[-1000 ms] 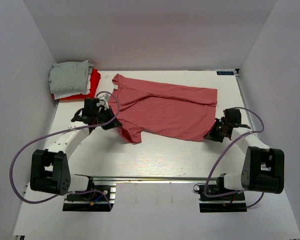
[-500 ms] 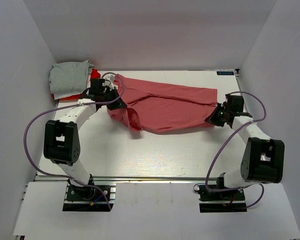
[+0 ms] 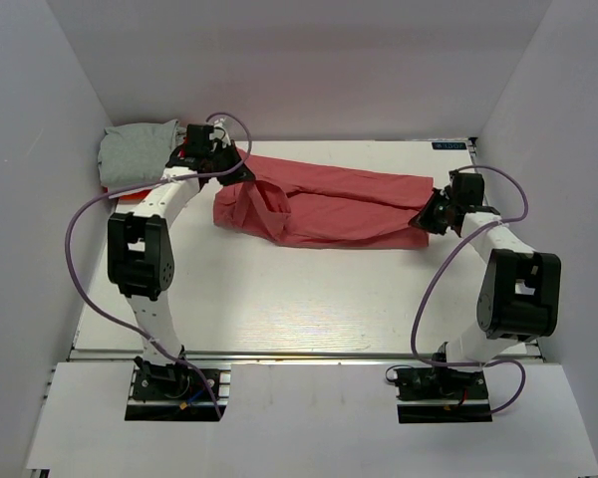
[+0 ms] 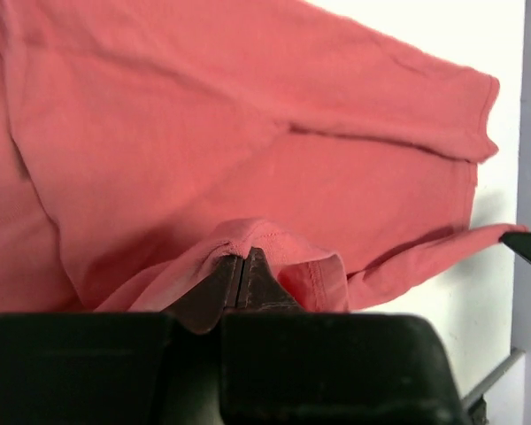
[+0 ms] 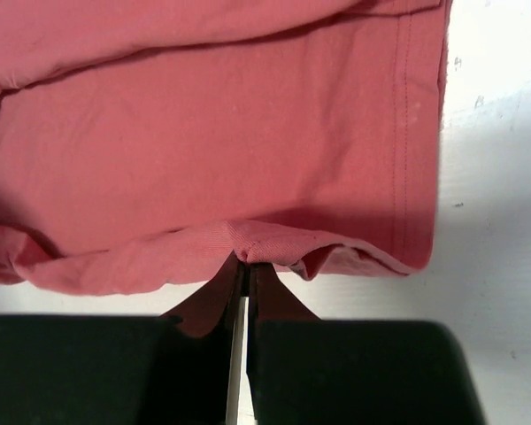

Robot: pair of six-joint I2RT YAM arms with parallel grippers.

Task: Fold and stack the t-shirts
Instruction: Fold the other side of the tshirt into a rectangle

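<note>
Your left arm [image 3: 140, 264] is stretched far out, from its base at the lower left up to the upper left of the frame, with the wrist turned to the right. The left gripper [image 3: 239, 171] points right, its jaws pressed together on a fold of the shirt [image 3: 349, 204]. Your right arm [image 3: 518, 289] rises along the right side, forearm angled up and left. The right gripper [image 3: 427, 219] points left at centre right, jaws likewise closed, pinching the shirt's edge.
</note>
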